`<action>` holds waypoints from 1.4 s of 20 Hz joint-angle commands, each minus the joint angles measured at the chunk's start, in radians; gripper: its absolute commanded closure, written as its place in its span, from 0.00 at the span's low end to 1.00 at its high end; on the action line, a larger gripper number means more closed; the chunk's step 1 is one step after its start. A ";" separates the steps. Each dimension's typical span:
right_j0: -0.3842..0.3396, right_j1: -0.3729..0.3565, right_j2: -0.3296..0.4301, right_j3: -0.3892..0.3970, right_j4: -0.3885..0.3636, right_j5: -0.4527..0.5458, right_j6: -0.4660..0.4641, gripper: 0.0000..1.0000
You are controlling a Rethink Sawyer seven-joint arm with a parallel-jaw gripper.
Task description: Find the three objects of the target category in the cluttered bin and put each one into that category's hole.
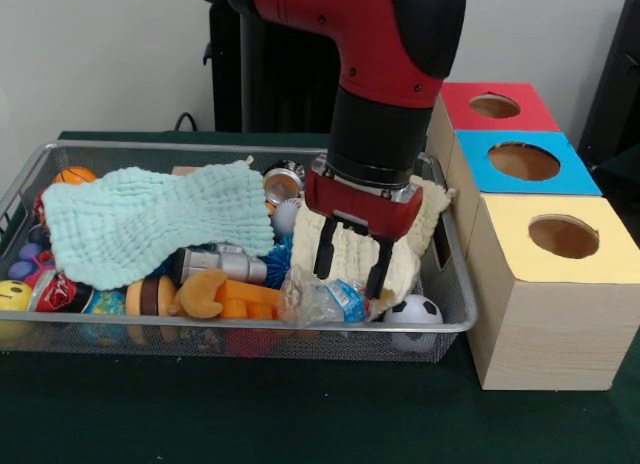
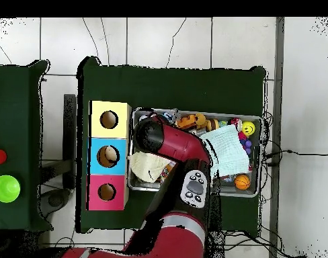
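— Where did we find a clear plastic lump (image 1: pixel 325 302)?
— In the wire bin (image 1: pixel 240 150), against its front rim, beside the small football (image 1: pixel 413 312).
— And the gripper (image 1: pixel 350 267)?
— We saw it just above that lump, fingers spread apart, holding nothing, in front of a cream cloth (image 1: pixel 352 252).
— The blue box's hole (image 1: pixel 523 161)?
— Toward the table's right edge, between the red and yellow boxes; a mint cloth (image 1: pixel 150 222) covered the bin's left half.

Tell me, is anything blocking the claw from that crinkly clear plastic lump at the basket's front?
Nothing visible is. The open gripper hangs right above the clear plastic lump, which lies uncovered on top of the clutter; the pale yellow cloth sits behind it, not over it.
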 commanded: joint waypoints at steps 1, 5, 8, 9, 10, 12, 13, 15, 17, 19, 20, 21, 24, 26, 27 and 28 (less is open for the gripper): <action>0.007 0.086 -0.007 -0.014 0.114 -0.063 0.327 0.00; 0.008 0.096 0.001 -0.017 0.119 -0.087 0.323 0.00; 0.005 0.091 0.003 -0.017 0.122 -0.084 0.323 0.00; 0.006 0.093 0.001 -0.019 0.126 -0.091 0.327 0.00; 0.007 0.095 0.003 -0.019 0.128 -0.094 0.327 0.00; 0.008 0.101 0.008 -0.021 0.135 -0.105 0.328 0.00; 0.007 0.104 0.011 -0.023 0.138 -0.111 0.327 0.00; 0.007 0.101 0.014 -0.021 0.141 -0.109 0.323 0.00; 0.004 0.096 0.021 -0.016 0.140 -0.110 0.315 0.00; -0.008 0.094 0.042 -0.010 0.135 -0.123 0.302 0.00; -0.010 0.095 0.044 -0.011 0.132 -0.128 0.297 0.00; -0.018 0.093 0.054 -0.007 0.126 -0.136 0.289 0.00; -0.035 0.092 0.069 -0.005 0.108 -0.164 0.270 0.00; -0.044 0.093 0.076 -0.008 0.102 -0.173 0.262 0.00; -0.046 0.094 0.078 -0.010 0.099 -0.177 0.258 0.00; -0.048 0.096 0.078 -0.012 0.096 -0.183 0.256 0.00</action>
